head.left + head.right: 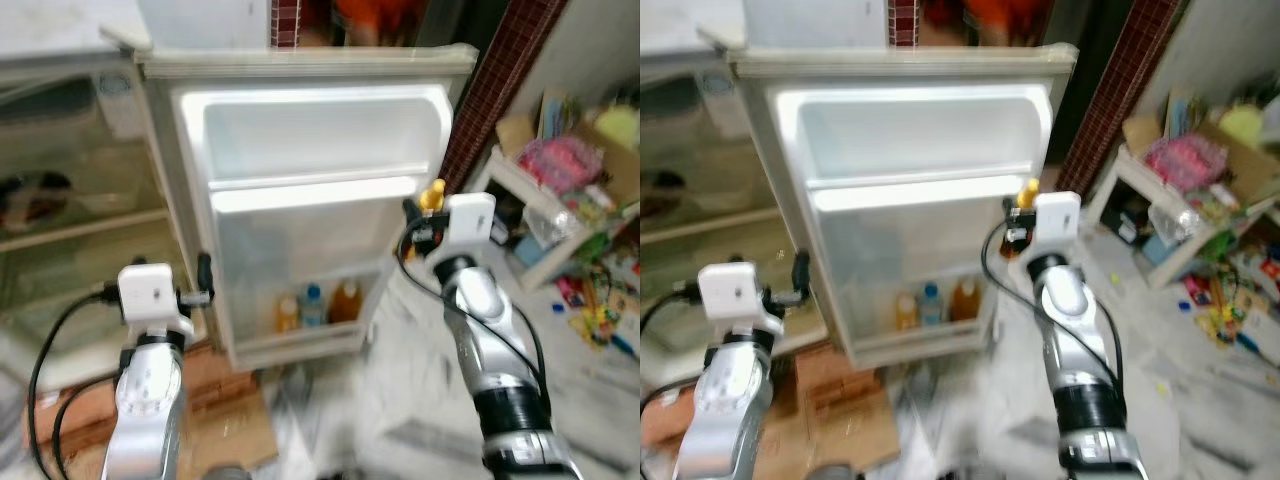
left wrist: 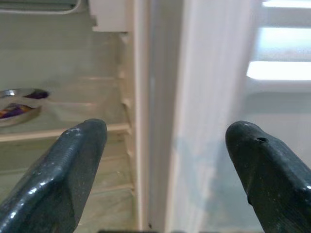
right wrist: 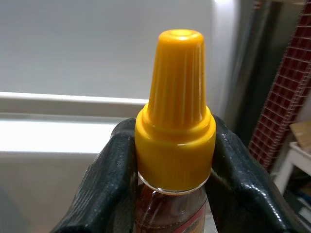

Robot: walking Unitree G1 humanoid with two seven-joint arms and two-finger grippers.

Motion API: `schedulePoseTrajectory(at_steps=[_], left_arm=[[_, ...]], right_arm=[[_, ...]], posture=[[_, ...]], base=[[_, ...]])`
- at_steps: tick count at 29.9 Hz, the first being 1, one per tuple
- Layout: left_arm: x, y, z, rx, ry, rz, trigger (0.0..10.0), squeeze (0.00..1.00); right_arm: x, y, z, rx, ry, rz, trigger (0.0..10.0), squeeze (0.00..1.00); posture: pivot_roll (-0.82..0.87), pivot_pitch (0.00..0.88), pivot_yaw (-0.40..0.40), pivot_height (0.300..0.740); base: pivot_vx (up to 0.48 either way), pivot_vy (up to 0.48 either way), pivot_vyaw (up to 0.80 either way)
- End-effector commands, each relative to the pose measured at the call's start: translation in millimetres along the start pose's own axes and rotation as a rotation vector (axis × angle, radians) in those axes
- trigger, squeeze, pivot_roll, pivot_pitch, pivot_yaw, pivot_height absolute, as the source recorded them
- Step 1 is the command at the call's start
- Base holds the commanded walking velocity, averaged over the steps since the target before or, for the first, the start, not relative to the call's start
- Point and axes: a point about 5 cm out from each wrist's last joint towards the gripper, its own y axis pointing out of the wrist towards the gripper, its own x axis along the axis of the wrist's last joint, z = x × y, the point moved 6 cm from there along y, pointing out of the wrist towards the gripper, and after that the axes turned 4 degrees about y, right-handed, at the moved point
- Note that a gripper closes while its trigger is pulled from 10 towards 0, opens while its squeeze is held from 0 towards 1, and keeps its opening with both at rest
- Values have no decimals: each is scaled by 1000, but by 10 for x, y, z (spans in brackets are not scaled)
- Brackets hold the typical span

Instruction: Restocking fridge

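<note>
Partway: three bottles [image 1: 315, 305] already stand in the open white fridge door's [image 1: 310, 215] bottom rack, right hand [image 1: 428, 222] clamps a yellow-capped brown sauce bottle [image 3: 175, 145] beside it, left hand [image 2: 165, 160] gapes empty.

The door [image 1: 300, 200] is white. The bottle [image 3: 170, 213] holds brown liquid under a yellow cap [image 3: 176, 111], between black fingers [image 3: 104, 189]. Red-and-white grid tiles [image 1: 505, 80] line the wall; the cardboard [image 1: 225, 400] is brown.

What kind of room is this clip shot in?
Likely a lived-in home kitchen or utility corner: an open fridge door with bottles in its lower rack, flattened cardboard on the floor, and a cluttered white shelf.
</note>
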Motion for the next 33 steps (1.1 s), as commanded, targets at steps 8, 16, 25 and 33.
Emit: schedulePoseTrajectory(at_steps=[8,16,25,33], left_arm=[[-25,-26,113,72,21,26,10000,0],[-84,-22,64,61,-17,72,10000,0],[-112,-18,0,37,-65,102,10000,0],[-93,-7,-97,-18,-81,104,10000,0]], right_arm=[[121,27,171,78,-4,-45,10000,0],[114,32,188,92,7,-41,10000,0],[81,40,179,80,37,-26,10000,0],[67,54,155,71,45,-18,10000,0]], posture=[[99,10,-78,740],[102,11,-76,740],[104,8,-77,740],[103,4,-76,740]], base=[[0,0,342],[0,0,781],[0,0,340],[0,67,0]])
